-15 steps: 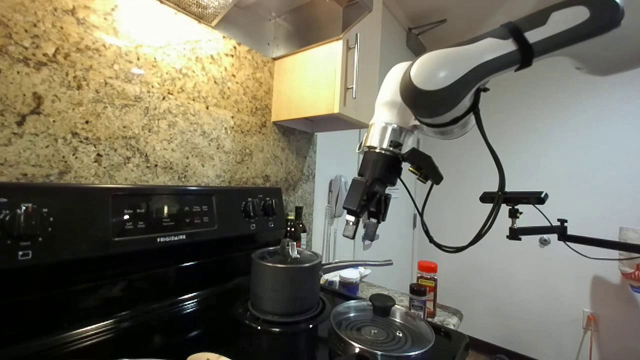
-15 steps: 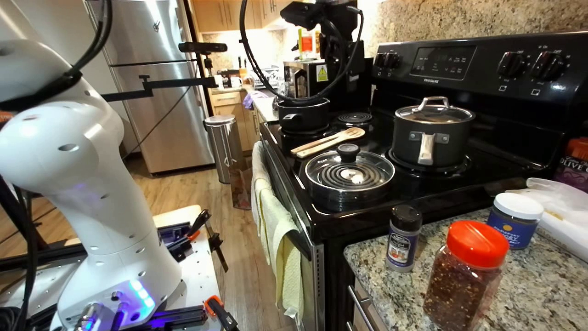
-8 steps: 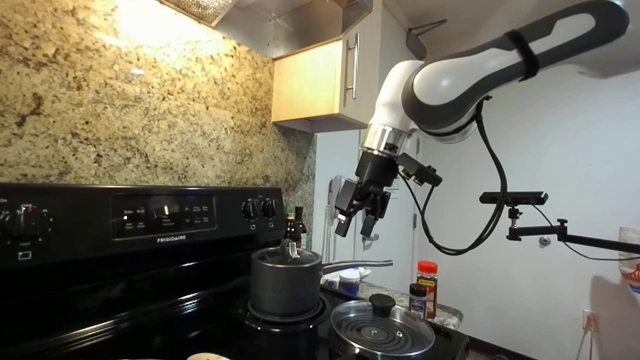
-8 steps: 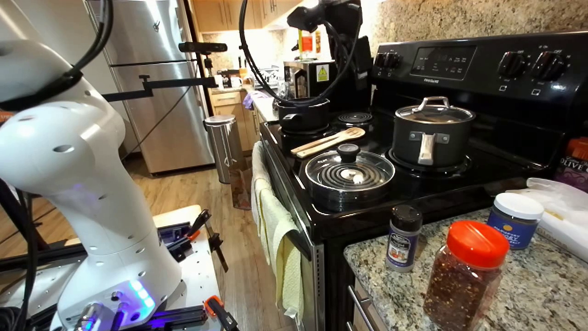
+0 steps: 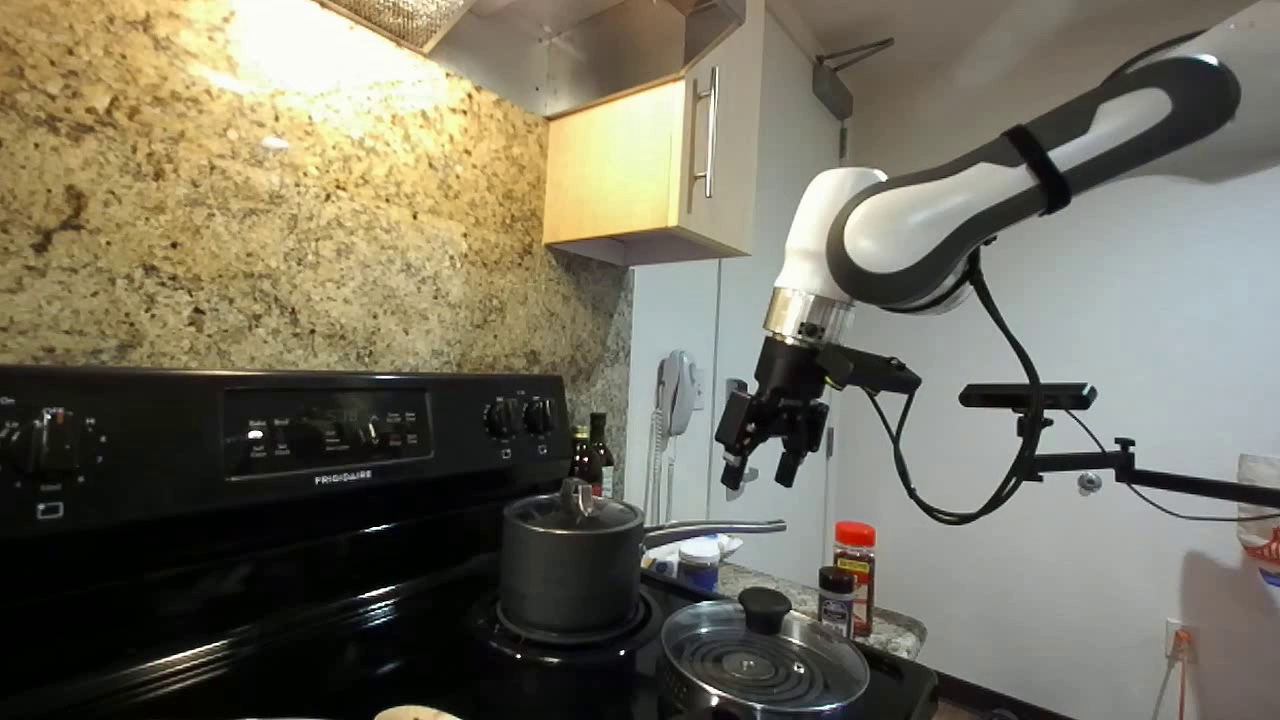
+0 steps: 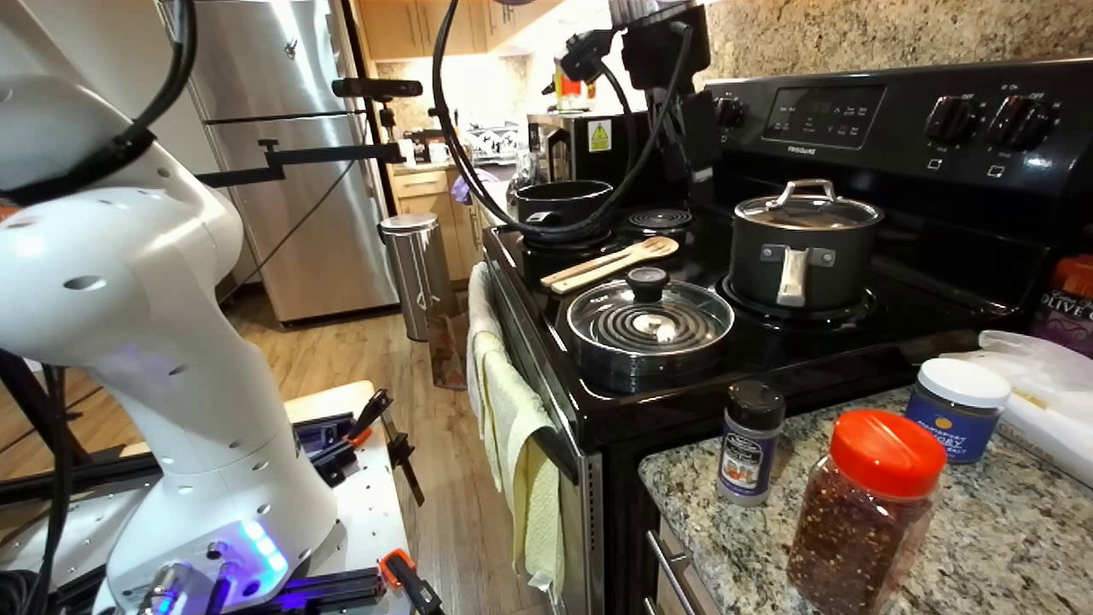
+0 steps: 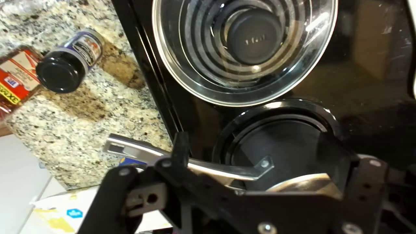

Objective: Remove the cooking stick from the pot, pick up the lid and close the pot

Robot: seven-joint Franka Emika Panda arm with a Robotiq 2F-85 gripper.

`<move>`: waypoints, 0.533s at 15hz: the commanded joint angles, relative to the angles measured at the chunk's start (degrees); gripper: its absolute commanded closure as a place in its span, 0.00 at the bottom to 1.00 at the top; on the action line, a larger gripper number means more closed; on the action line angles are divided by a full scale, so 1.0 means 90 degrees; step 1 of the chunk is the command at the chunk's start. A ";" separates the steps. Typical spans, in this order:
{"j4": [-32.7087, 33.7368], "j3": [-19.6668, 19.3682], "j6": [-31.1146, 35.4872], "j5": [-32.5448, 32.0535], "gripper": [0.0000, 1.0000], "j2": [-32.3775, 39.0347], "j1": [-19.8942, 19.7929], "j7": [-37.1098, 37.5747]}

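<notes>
The pot (image 5: 570, 580), dark grey and straight-sided, stands on a burner in both exterior views. Its clear glass lid (image 6: 811, 213), with a metal loop handle, sits on top. Another glass lid (image 5: 700, 640), with a black knob, covers a low pan nearby. Two pale wooden utensils (image 6: 656, 248) lie side by side on the stovetop; which is the cooking stick I cannot tell. My gripper (image 5: 760, 473) hangs in the air above the pot's long handle, fingers spread and nothing between them. In the wrist view the gripper (image 7: 258, 143) partly hides the pot and its lid.
Spice jars, among them a red-capped jar (image 6: 888, 457) and a black-capped bottle (image 6: 751, 444), stand on the granite counter. An open black pot (image 6: 564, 209) is on the far burner. The pot's metal handle (image 5: 715, 530) sticks out toward the counter.
In both exterior views the gripper has shifted to the right and ended lower than half a second ago, its fingers staying apart. Pot, lids and wooden utensils have not moved.
</notes>
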 commanded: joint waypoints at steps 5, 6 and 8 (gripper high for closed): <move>-0.0750 -0.0096 0.0149 0.0047 0.00 -0.0189 -0.0045 0.0058; -0.0809 -0.0084 0.0130 0.0028 0.00 -0.0181 -0.0045 0.0071; -0.0943 -0.0063 0.0104 0.0033 0.00 -0.0178 -0.0017 0.0046</move>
